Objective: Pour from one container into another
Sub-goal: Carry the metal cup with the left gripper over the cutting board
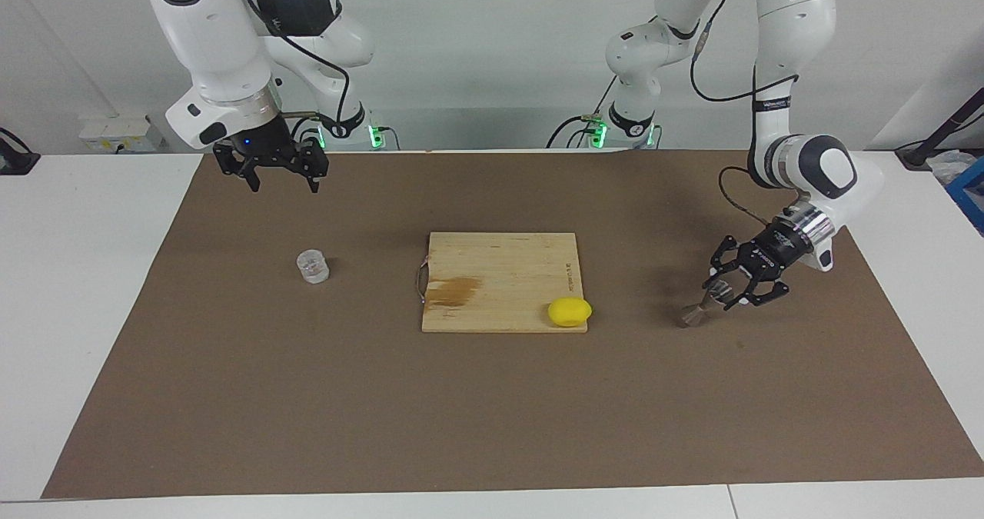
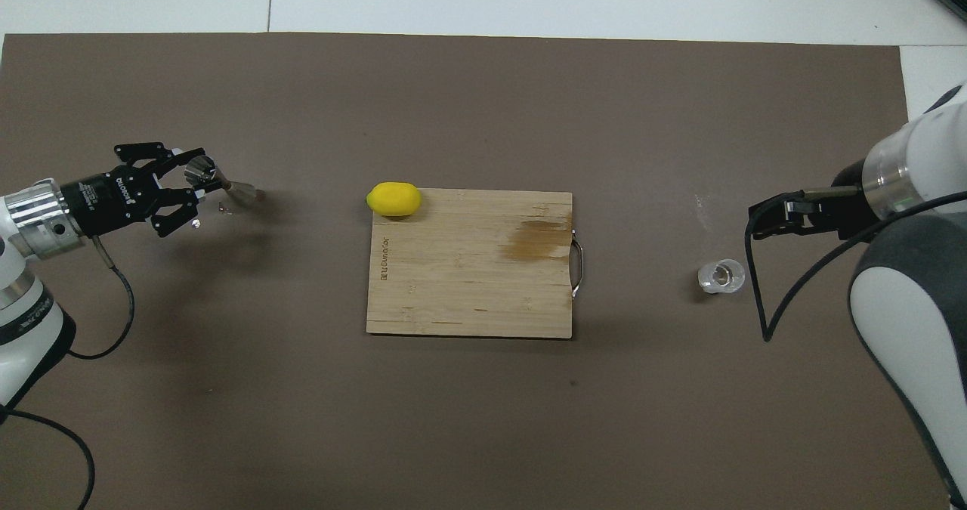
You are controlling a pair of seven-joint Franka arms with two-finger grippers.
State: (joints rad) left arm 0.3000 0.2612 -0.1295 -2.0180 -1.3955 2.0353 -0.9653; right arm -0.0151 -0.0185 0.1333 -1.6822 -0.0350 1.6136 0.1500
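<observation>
While the glass cup (image 1: 313,266) stands upright and untouched on the brown mat (image 1: 492,427) toward the right arm's end of the table, the left gripper (image 1: 726,292) is low over the mat at the left arm's end, its fingers set around the upper cone of the metal jigger (image 1: 703,307). That jigger is held on its side in the air (its lower cone sticks out past the fingertips, clear of the mat), at about three o'clock from the cutting board (image 1: 492,273) in the facing view. The jaws are already pressing the metal, not just bracketing it.

Up in the air, the right gripper (image 1: 280,169) waits with jaws apart, at roughly eleven o'clock from the cup in the facing view and not touching it.

A lemon (image 1: 570,311) rests on the board's corner nearest the jigger.

Pouring looks not yet begun; the step in hand seems to be carrying the jigger through the air. Next, I judge, the jigger must stand upright and steady before the right gripper descends on the cup.
</observation>
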